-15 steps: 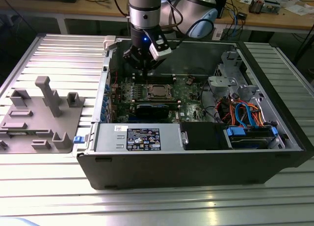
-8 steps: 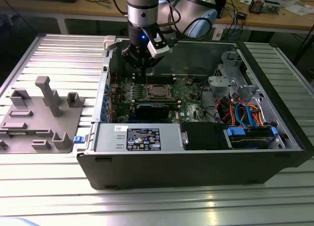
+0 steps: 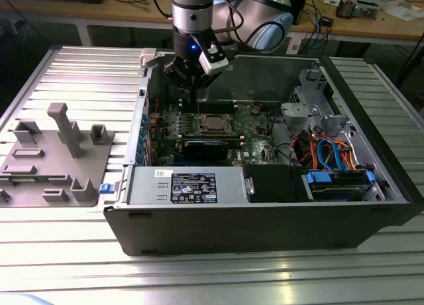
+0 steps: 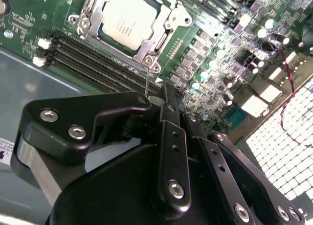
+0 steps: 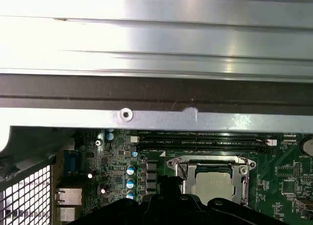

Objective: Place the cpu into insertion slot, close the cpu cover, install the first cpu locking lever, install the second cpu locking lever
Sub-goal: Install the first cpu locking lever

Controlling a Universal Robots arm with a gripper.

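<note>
The gripper (image 4: 172, 95) sits closest in the second wrist view. Its black linkage is drawn in, and the fingertips meet with no gap I can make out. A thin locking lever (image 4: 146, 79) stands upright just beside the tips. It may be touching the linkage, but nothing is pinched. Beyond it, the cpu (image 4: 128, 17) lies flat in the insertion slot (image 4: 99, 35), and the cpu cover (image 4: 165, 36) is folded down around its silver top. Long dark memory slots (image 4: 93, 63) run alongside on the green circuit board (image 4: 205, 44).

The first wrist view adds the case wall (image 5: 156, 39), a broad bright metal band above the board. A perforated grille (image 5: 27, 195) stands at one end. Here the cpu shows square-on inside the cover frame, but the lever is not clear.

The exterior view gives the wider setting. The arm (image 3: 192, 13) reaches down into the open computer case (image 3: 265, 225), with the gripper just behind the socket. A power supply (image 3: 185, 185) sits nearer the camera. A grey fixture tray (image 3: 56, 159) lies on the slatted table (image 3: 199, 278), at the exterior view's left.
</note>
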